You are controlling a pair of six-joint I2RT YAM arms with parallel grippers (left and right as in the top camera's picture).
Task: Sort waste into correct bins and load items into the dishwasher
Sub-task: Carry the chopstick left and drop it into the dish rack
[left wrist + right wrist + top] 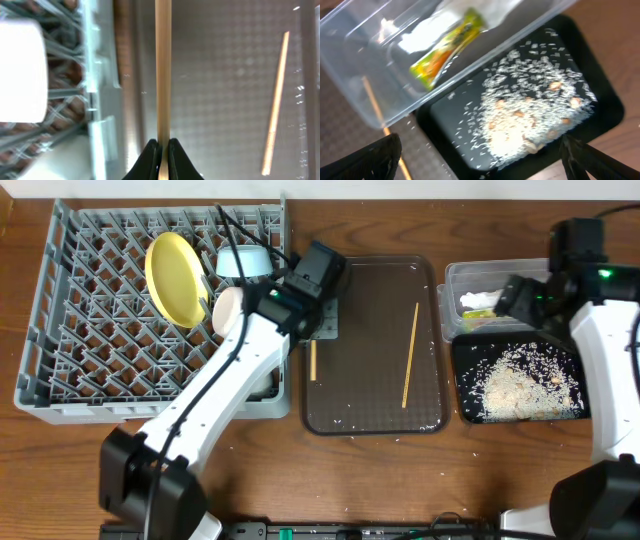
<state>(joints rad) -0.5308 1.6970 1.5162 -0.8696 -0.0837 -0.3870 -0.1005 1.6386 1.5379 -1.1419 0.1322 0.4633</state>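
Chopsticks lie apart: one chopstick is pinched at its near end between the closed jaws of the left gripper, running straight out from the fingertips over the left edge of the dark brown serving tray, just beside the right wall of the grey dish rack. The other chopstick lies free on the serving tray's right half, slightly tilted, well apart from the held one. In the rack a yellow plate stands on edge among the pegs, a light blue bowl sits near the rear right corner, and a white dish, cup or bowl I cannot tell, rests just beside the plate. At the far right the right gripper hangs with its jaws spread wide and nothing between them, above the meeting edge of the two bins. The clear tub holds the green-and-yellow wrapper and a white napkin; the black tray touching it is strewn with rice scraps.
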